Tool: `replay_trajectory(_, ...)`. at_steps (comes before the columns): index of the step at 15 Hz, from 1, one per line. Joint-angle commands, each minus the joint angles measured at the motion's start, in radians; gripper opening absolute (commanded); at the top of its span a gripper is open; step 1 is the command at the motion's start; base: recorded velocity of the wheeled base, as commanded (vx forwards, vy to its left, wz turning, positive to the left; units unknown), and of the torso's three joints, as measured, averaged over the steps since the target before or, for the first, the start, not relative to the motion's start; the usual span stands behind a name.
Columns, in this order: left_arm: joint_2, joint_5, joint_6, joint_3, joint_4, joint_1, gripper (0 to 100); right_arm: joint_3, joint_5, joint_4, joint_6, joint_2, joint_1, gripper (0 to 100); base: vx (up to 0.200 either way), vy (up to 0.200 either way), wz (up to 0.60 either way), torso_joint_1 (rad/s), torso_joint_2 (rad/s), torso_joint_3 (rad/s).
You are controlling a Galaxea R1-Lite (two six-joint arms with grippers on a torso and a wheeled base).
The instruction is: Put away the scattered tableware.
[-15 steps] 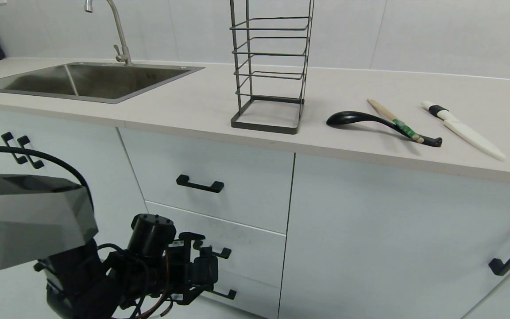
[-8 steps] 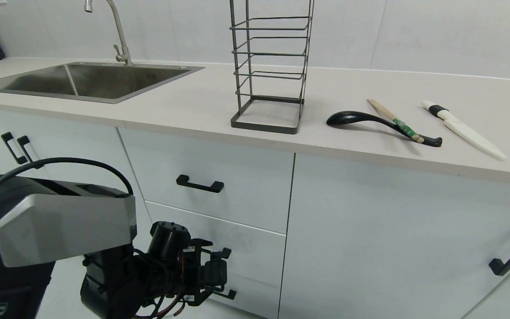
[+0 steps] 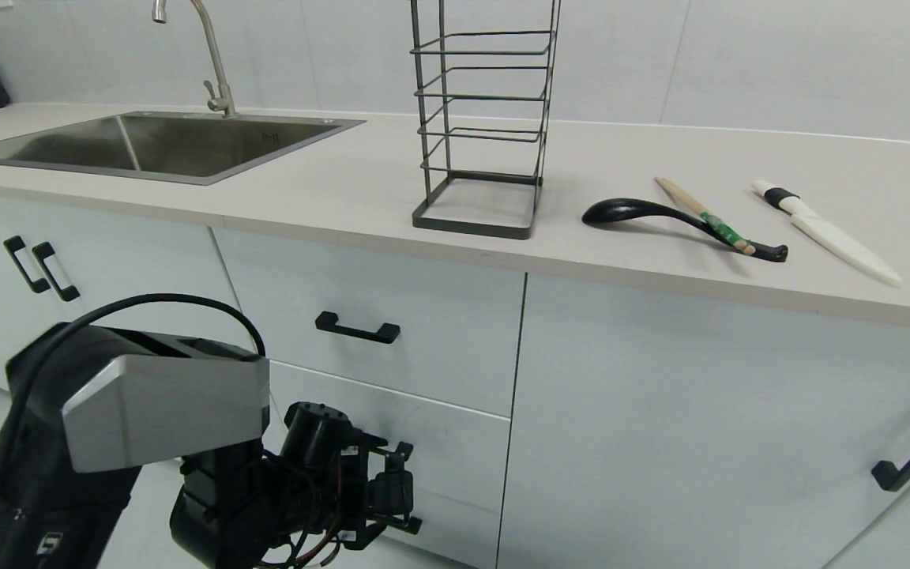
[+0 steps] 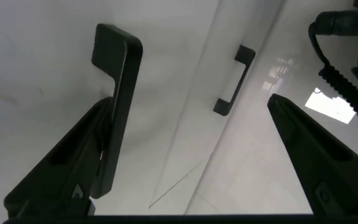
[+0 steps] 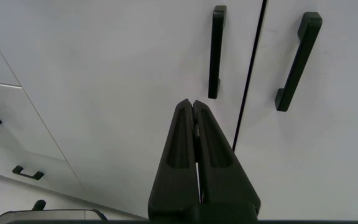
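Left arm had come down and nearer the drawers since 1 second before. Left gripper (image 4: 188,106) was spread wide beside a black bar handle (image 4: 115,87). Right gripper (image 5: 194,107) had 2 flat black fingers pressed together. On the smooth pale counter (image 3: 360,190), right of the tall wire rack (image 3: 483,118), lay a curved black ladle (image 3: 621,210), a thin wooden stick (image 3: 704,215) across it, and a white knife (image 3: 830,235), all unmoved.

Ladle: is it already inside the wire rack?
No, the ladle lies on the counter, apart from the rack and to its right.
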State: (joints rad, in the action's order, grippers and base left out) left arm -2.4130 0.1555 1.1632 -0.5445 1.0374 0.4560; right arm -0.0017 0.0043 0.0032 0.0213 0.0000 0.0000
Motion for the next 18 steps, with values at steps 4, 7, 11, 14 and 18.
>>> replay_trajectory(4, 0.025, 0.016, -0.002, 0.066, -0.008, 0.029, 100, 0.000, 0.000, 0.000, 0.000, 0.000, 0.000, 0, 0.000, 0.000, 0.00, 0.000, 0.00, 0.000)
replay_trajectory(7, 0.121, 0.016, -0.002, 0.159, 0.000, 0.017, 100, 0.000, 0.000, 0.000, 0.000, 0.000, 0.000, 0, 0.000, 0.000, 0.00, 0.000, 0.00, 0.000)
replay_trajectory(11, 0.313, 0.009, -0.002, 0.294, 0.010, 0.041, 100, 0.000, 0.000, 0.000, 0.000, 0.000, 0.000, 0, 0.000, 0.000, 0.00, 0.000, 0.00, 0.000)
replay_trajectory(14, 0.532, -0.028, -0.074, 0.428, 0.007, 0.095, 100, 0.000, 0.000, 0.000, 0.000, 0.000, 0.000, 0, 0.000, 0.000, 0.00, 0.000, 0.00, 0.000)
replay_trajectory(18, 0.692, -0.047, -0.152, 0.370, -0.020, 0.122, 100, 0.000, 0.000, 0.000, 0.000, 0.000, 0.000, 0, 0.000, 0.000, 0.00, 0.000, 0.00, 0.000)
